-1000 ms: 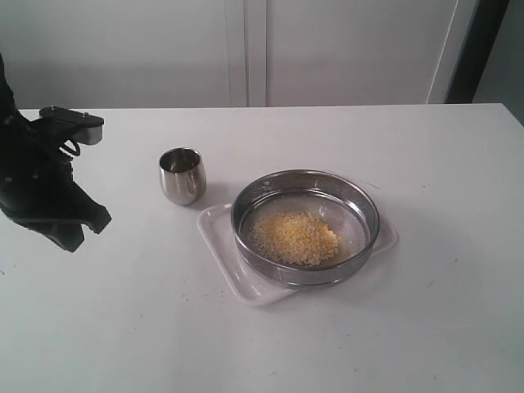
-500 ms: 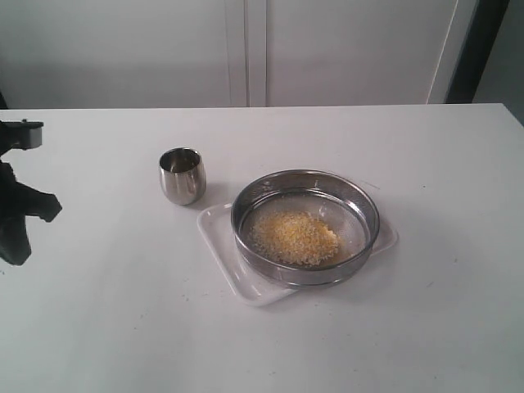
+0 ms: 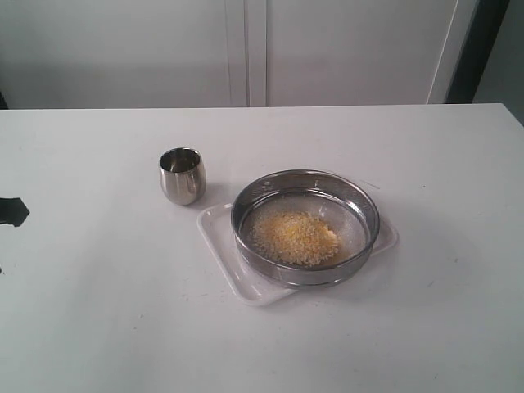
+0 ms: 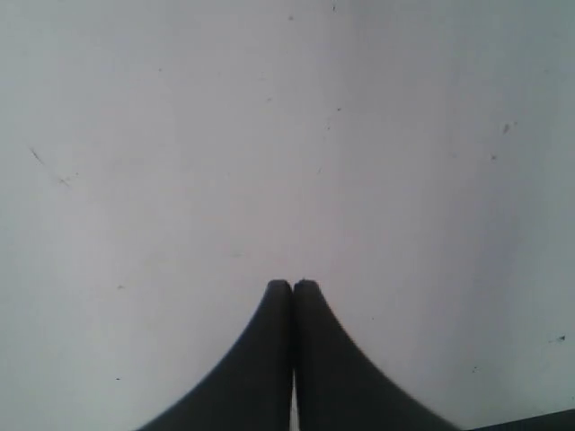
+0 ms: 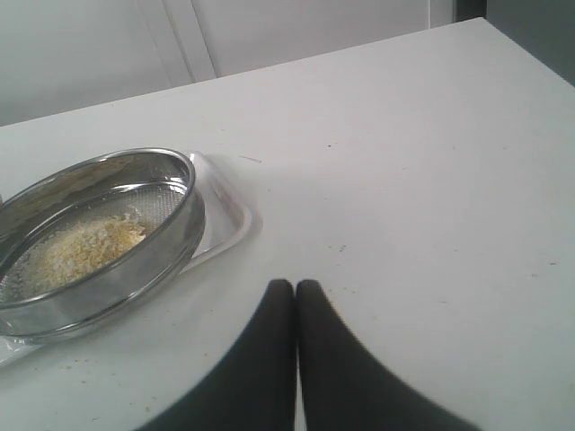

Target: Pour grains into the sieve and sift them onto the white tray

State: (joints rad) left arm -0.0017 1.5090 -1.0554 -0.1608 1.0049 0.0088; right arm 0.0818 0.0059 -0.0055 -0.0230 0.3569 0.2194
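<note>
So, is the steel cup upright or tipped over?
Upright: the cup stands on its base on the table, mouth up, beside the tray.

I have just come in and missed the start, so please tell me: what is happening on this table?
Nothing is being handled at this moment. The grains lie in a heap inside the sieve, which sits on the white tray. A steel cup stands upright beside the tray. The left gripper and the right gripper are both shut and empty, over the bare table, and neither touches the sieve. Whether any grains have fallen through onto the tray cannot be seen.
</note>
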